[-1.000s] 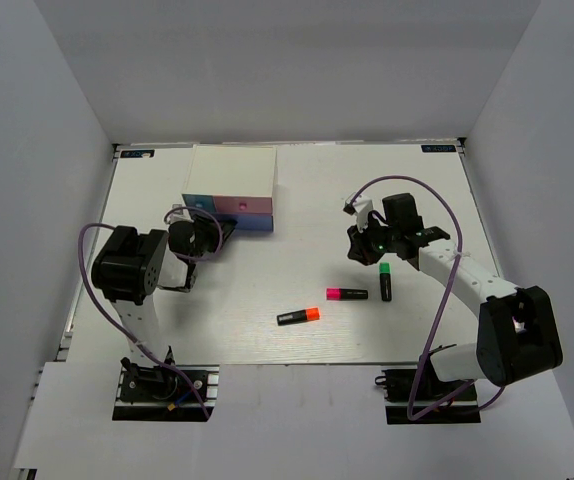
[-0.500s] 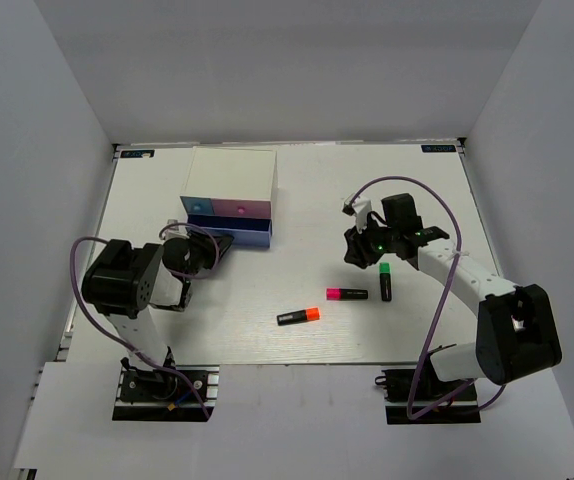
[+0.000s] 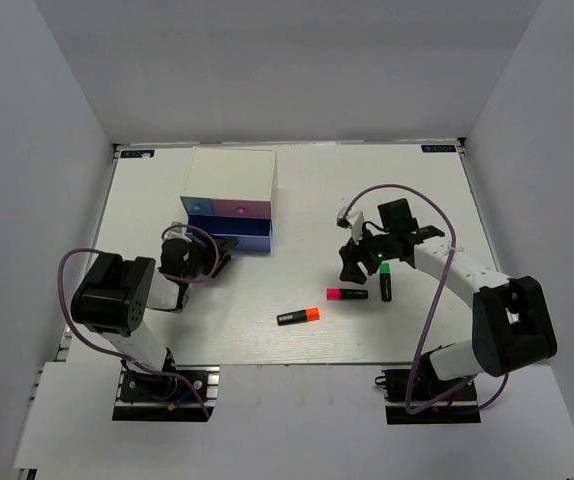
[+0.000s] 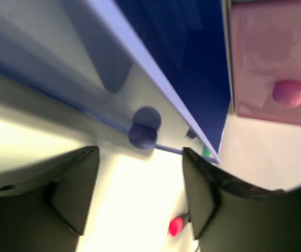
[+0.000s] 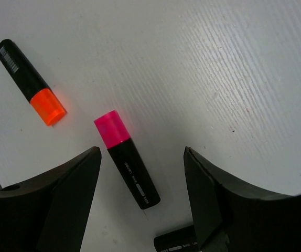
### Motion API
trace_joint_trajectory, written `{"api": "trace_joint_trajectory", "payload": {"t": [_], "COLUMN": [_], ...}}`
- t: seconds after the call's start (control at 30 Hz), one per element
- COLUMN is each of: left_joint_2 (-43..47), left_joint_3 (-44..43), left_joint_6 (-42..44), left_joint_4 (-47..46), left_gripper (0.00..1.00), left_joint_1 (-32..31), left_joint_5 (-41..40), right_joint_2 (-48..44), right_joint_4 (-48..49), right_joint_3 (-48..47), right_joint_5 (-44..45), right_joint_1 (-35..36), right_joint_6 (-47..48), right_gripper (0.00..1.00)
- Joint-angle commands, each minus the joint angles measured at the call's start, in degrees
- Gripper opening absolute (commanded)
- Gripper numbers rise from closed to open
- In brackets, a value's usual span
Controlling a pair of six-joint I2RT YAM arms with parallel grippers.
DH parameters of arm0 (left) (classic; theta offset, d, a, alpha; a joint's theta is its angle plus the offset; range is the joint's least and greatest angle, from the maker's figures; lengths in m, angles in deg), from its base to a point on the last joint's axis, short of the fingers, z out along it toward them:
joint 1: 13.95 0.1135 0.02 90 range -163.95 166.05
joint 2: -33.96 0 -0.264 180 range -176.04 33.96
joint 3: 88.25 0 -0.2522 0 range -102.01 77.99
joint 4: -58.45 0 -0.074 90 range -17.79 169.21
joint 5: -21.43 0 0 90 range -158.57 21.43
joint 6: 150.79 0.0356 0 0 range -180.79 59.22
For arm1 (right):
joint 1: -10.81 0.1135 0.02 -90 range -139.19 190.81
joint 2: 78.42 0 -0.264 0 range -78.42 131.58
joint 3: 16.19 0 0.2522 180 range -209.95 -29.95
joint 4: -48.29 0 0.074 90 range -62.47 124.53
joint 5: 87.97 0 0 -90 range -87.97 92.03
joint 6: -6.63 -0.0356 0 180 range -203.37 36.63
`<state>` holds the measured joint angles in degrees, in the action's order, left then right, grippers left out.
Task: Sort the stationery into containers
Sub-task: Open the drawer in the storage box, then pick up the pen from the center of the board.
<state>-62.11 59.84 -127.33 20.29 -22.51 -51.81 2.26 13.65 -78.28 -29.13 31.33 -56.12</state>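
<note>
Between the right fingers (image 5: 61, 205) a pink-capped black highlighter (image 5: 127, 160) is seen — an orange-capped one (image 5: 31, 83) outside them. Between the left fingers (image 4: 72, 194), a blue knob (image 4: 142, 135) is framed.

A white counter (image 3: 267, 300) lies inside a three-sided booth. A plain pale grey left wall (image 3: 27, 150), back wall (image 3: 287, 70) and right wall (image 3: 557, 150) rise around it. The light is soft and even, with faint shadows. Seen close, the counter's surface shows fine parallel ridges. A paler ledge (image 3: 297, 420) runs along its near edge.
</note>
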Motion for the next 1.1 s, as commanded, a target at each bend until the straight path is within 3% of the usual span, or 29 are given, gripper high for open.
{"api": "trace_joint_trajectory", "payload": {"t": [0.0, 0.23, 0.47, 0.7, 0.97, 1.03, 1.07], "left_joint_2": [3.60, 19.06, 38.03, 47.20, 53.97, 54.85, 55.72], "left_joint_3": [-0.48, -0.48, 1.98, 1.98, -1.44, -2.24, -3.11], "left_joint_6": [2.99, 10.80, 15.22, 15.22, 17.85, 19.60, 20.57], "left_joint_4": [7.79, 26.23, 47.59, 63.16, 72.83, 74.33, 75.38], "left_gripper": [0.77, 0.81, 0.82, 0.82, 0.84, 0.85, 0.85], "left_joint_1": [-0.32, -0.32, -0.32, -0.32, -0.32, -0.32, -0.32], "left_joint_5": [0.74, 0.74, -1.99, -3.66, -4.80, -5.42, -5.42], "right_joint_2": [0.44, 0.35, 1.84, 3.60, 5.80, 5.62, 5.36], "right_joint_4": [-3.11, -4.25, -2.23, 0.93, 1.20, 0.06, -1.08], "right_joint_3": [-1.06, 2.54, 6.15, 8.26, 8.70, 8.26, 7.91], "right_joint_5": [-3.73, -2.33, 0.83, 5.31, 6.72, 6.64, 5.94], "right_joint_1": [0.32, 0.84, 2.78, 5.50, 8.05, 8.49, 8.58], "right_joint_6": [5.88, 16.24, 20.39, 22.15, 24.78, 25.83, 26.62], "right_gripper": [0.70, 0.70, 0.72, 0.70, 0.44, 0.34, 0.24]}}
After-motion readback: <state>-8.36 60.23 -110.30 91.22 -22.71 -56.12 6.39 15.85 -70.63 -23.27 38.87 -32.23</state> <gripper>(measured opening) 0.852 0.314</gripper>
